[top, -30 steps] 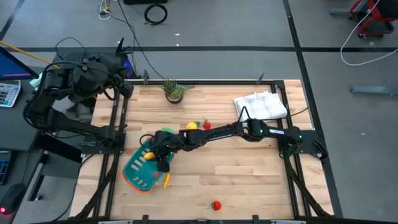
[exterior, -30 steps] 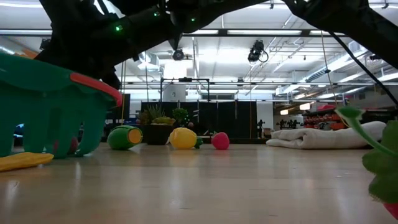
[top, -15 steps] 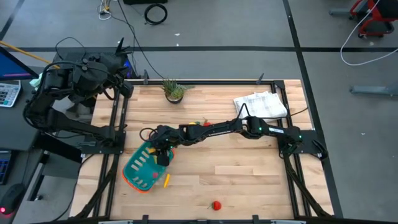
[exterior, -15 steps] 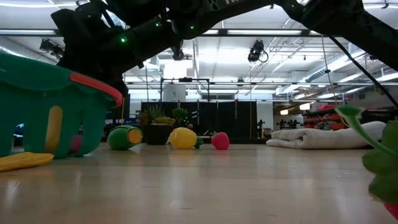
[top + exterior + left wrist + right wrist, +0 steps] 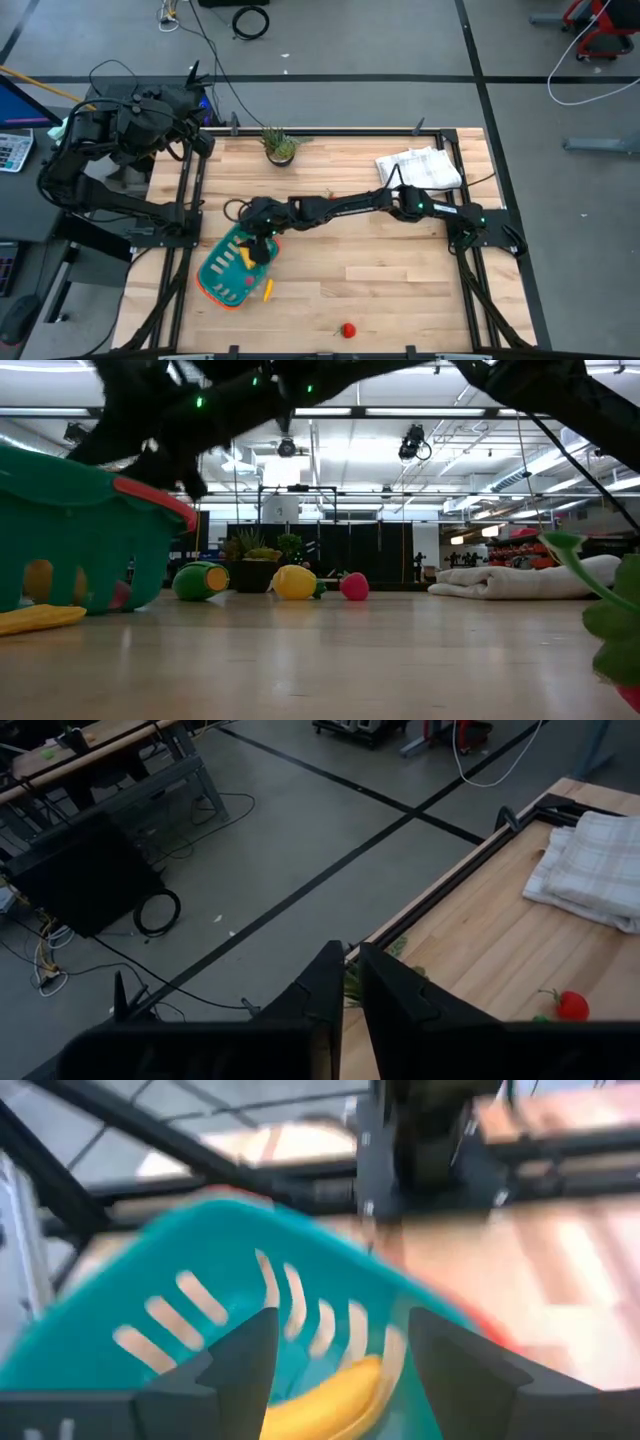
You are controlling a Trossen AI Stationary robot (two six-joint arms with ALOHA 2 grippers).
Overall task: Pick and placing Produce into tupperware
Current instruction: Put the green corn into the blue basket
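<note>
The teal basket with the orange rim stands at the table's near left; it also shows in the low view. A yellow banana lies inside it. My right gripper hovers open just above the basket's far side, touching nothing. A thin yellow-orange piece lies on the table against the basket's near right side. A green piece, a lemon and a red piece rest on the table under my right arm. Another red piece lies near the front edge. My left gripper is shut, parked off the table's far left.
A spiky potted plant stands at the far edge. A white checked folded cloth lies at the far right. My right arm stretches across the table's middle. Bare wood lies to the near right.
My right gripper has drawn back from over the basket's middle toward the table's far edge and up. The banana has dropped down inside the basket and lies on its floor.
</note>
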